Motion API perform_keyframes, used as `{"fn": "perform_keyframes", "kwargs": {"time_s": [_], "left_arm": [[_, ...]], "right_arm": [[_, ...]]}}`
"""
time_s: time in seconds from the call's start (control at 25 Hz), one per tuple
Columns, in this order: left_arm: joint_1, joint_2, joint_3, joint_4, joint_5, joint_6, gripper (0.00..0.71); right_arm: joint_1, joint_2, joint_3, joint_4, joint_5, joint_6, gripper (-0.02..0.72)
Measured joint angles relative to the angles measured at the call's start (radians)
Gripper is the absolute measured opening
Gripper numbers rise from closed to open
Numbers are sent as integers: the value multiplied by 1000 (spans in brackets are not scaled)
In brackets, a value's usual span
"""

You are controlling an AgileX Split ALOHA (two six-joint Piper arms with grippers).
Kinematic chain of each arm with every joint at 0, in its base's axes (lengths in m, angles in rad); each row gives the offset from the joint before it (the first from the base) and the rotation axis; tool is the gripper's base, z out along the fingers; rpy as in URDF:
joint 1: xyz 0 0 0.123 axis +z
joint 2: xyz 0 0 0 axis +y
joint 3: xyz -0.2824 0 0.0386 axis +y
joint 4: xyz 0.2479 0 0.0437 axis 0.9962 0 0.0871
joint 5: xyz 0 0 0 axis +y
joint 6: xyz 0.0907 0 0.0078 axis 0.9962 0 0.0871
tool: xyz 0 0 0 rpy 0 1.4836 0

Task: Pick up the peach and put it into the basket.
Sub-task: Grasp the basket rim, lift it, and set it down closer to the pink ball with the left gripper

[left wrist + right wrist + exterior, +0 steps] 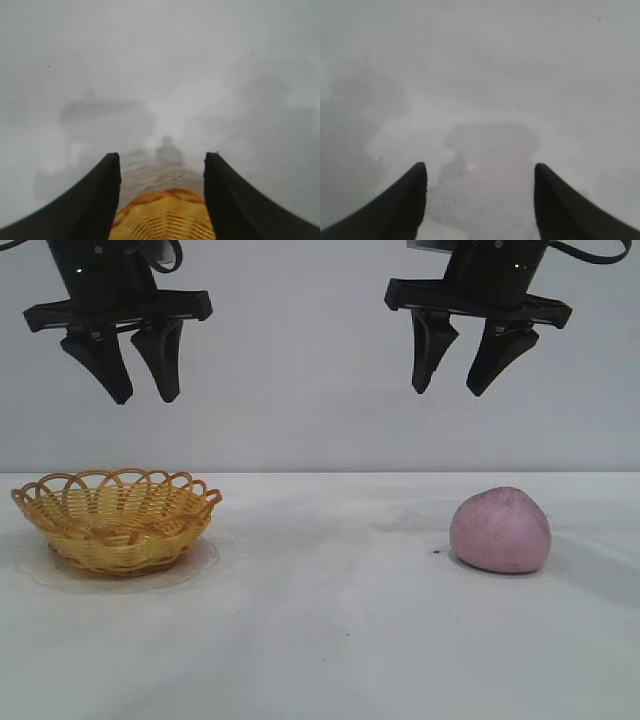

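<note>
The peach (500,531) rests on the bench (330,620) almost straight below the open, empty right pincer (470,368), far nearer than the open left pincer (130,375) hanging above the basket (116,522)

One peach (500,531) lies below the right gripper's (473,390) parted fingers. One basket (116,520) sits beneath the left gripper's (146,398) fingers. Two grippers, one table (330,640).
</note>
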Motion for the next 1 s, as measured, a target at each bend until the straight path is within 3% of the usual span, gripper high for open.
{"fn": "perform_keyframes", "kwargs": {"time_s": [0.28, 0.48, 0.84, 1.0], "left_arm": [[0, 0, 0, 0, 2, 0, 330], [4, 0, 0, 0, 80, 114, 330], [157, 36, 0, -200, 268, 501, 330], [174, 89, 0, -211, 287, 553, 330]], "right_arm": [[0, 0, 0, 0, 0, 0, 401], [0, 0, 0, 0, 7, 0, 401], [0, 0, 0, 0, 21, -23, 401], [0, 0, 0, 0, 22, -24, 401]]}}
